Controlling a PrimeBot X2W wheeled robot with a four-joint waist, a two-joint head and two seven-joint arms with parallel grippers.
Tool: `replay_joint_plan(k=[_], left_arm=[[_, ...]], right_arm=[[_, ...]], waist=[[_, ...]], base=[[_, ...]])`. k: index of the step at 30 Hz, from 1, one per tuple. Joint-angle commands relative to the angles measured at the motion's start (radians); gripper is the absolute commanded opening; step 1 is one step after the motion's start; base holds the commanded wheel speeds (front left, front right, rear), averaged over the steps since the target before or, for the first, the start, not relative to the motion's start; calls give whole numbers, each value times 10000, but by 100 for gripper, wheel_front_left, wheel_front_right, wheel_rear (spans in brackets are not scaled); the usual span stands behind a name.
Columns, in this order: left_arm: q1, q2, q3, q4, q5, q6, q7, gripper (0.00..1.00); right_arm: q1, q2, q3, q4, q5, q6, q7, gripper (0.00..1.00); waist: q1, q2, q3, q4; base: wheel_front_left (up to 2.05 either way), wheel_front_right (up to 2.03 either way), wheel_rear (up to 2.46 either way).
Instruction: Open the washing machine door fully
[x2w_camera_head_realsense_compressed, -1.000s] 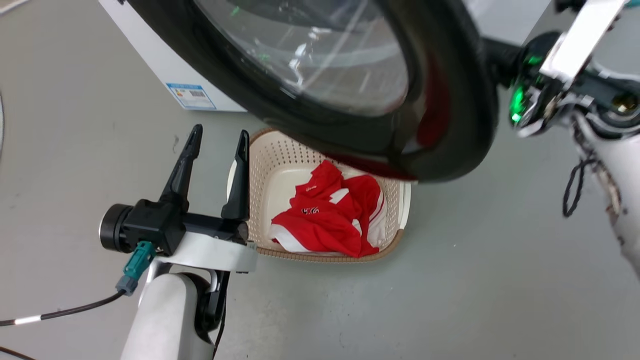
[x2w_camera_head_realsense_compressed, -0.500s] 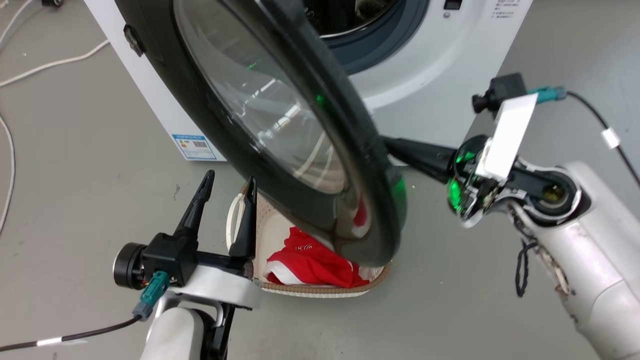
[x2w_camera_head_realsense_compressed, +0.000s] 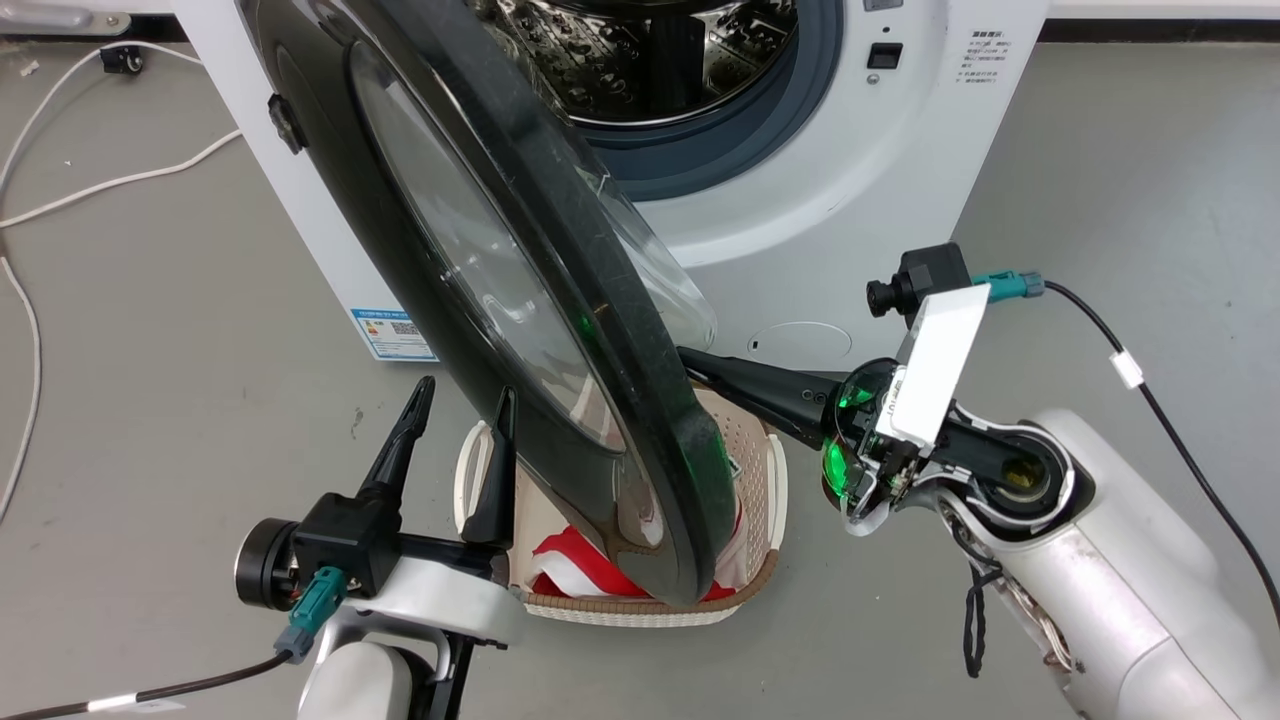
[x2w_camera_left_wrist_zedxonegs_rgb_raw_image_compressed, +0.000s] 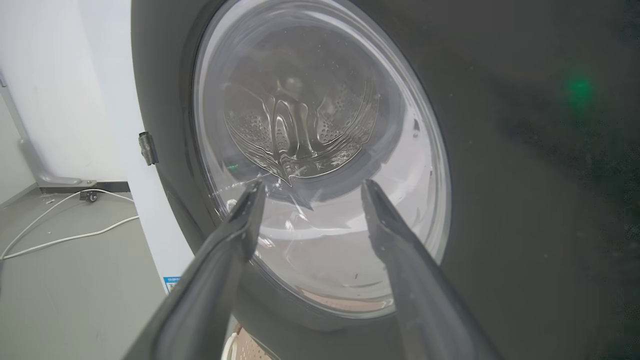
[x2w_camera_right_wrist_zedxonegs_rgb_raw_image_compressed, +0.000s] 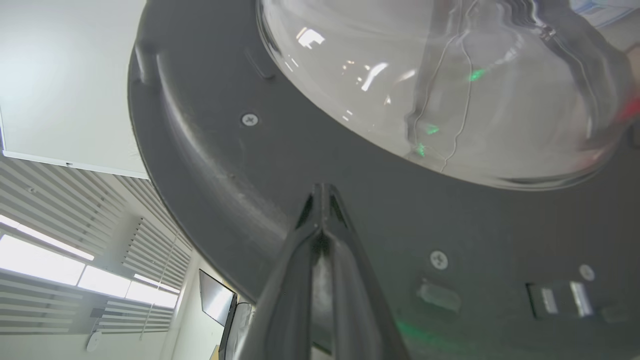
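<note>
While door (x2w_camera_head_realsense_compressed: 560, 300) hangs half open at 11 o'clock off washer (x2w_camera_head_realsense_compressed: 850, 150), it looks rigid, heavy, slick: push inner rim, not glass. Right gripper (x2w_camera_right_wrist_zedxonegs_rgb_raw_image_compressed: 322, 192) pinched closed, empty, tips at inner face; left gripper (x2w_camera_head_realsense_compressed: 465, 392) spread wide, empty.

**Door swings wider as the head view lifts**

Over 1 second the head view has shifted, bringing the front of the washing machine (x2w_camera_head_realsense_compressed: 900, 150) and its steel drum (x2w_camera_head_realsense_compressed: 650, 50) into sight. The washing machine door (x2w_camera_head_realsense_compressed: 520, 300), first seen broadside across the top, now shows nearly edge-on, swung further off the opening. The right gripper (x2w_camera_head_realsense_compressed: 695, 360), which met the door's rim at the upper right, now reaches in lower down. The door now hides most of the red garment (x2w_camera_head_realsense_compressed: 575, 560) in the basket (x2w_camera_head_realsense_compressed: 770, 480).
</note>
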Motion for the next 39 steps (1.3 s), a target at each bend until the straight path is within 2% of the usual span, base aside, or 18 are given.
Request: replay_joint_plan(k=[1, 7, 14, 22, 27, 28, 29, 30, 31, 33, 39], left_arm=[[80, 0, -8, -5, -26, 65, -26, 100], [136, 2, 35, 20, -40, 112, -26, 100], [245, 2, 206, 87, 11, 146, -26, 100], [398, 2, 405, 163, 85, 159, -26, 100], [486, 2, 514, 162, 110, 167, -26, 100], [503, 2, 524, 154, 122, 170, -26, 100], [522, 2, 533, 155, 132, 168, -26, 100], [535, 0, 535, 162, 154, 164, -26, 100], [547, 3, 546, 169, 171, 159, -26, 100], [558, 3, 555, 176, 182, 156, -26, 100], [497, 2, 571, 206, 321, 88, -26, 100]], right_arm=[[220, 85, -27, -17, -178, 0, -235, 0], [557, 187, -696, -40, -851, 0, -1942, 0], [1555, 66, -2001, -334, -1201, 0, -3983, 0], [3266, -381, -3403, -1358, -1601, 0, -5758, 0], [4407, -476, -3847, -2034, -2072, 0, -6675, 0], [4599, -577, -3843, -2047, -2297, 0, -6862, 15], [4737, -646, -3819, -2028, -2536, 0, -7054, 39], [4818, -605, -3793, -2039, -2689, 0, -7231, 73], [4881, -549, -3767, -2058, -2855, 0, -7391, 100], [4953, -617, -3714, -1966, -3185, 0, -7581, 100], [4659, -662, -3440, -976, -5735, 0, -8315, 100]], waist=[[2, 0, -36, -3], [2, 0, -98, -52], [2, 0, -237, -213], [2, 0, -434, -398], [2, 0, -543, -480], [2, 0, -553, -495], [2, 0, -564, -508], [2, 0, -577, -518], [2, 0, -588, -530], [2, 0, -599, -545], [2, 0, -676, -552]], base=[[0, 0, 0], [0, 0, 0], [0, 0, 0], [0, 0, 0], [0, 0, 0], [0, 0, 0], [0, 0, 0], [0, 0, 0], [0, 0, 0], [0, 0, 0], [0, 0, 0]])
